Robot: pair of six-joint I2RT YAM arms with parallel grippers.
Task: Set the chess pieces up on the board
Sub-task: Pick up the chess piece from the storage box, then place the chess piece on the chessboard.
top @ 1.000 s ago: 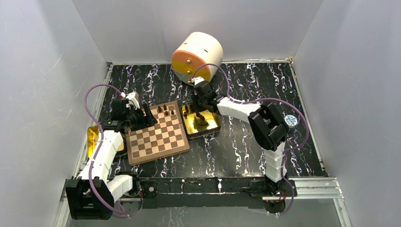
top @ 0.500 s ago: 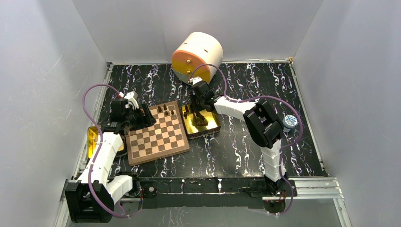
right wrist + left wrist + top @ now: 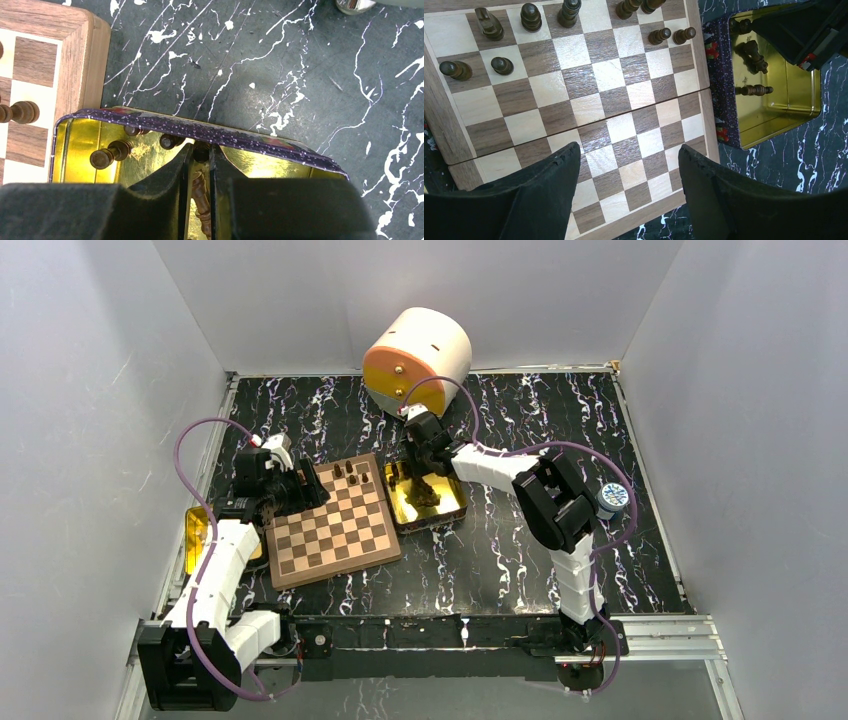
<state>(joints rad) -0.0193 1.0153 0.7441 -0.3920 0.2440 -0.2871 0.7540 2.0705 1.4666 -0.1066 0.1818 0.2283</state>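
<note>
Chess piece [image 3: 200, 192] in gold tin [image 3: 75, 145], pinched by right gripper [image 3: 201, 156].
Turned dark-brown wood; long axis runs along the narrow finger gap, head toward the tin's far wall, fingers nearly closed on it. Loose pawn [image 3: 110, 154] lies on its side alongside. Other chess pieces [image 3: 531, 17] stand upright on the far rows of the checkered wooden board [image 3: 589, 110], just beside the tin. Left gripper [image 3: 629, 195] hangs wide open over bare near squares, holding nothing. Cream-and-orange drum [image 3: 417, 360] behind, on a black marbled tabletop [image 3: 520, 540].
</note>
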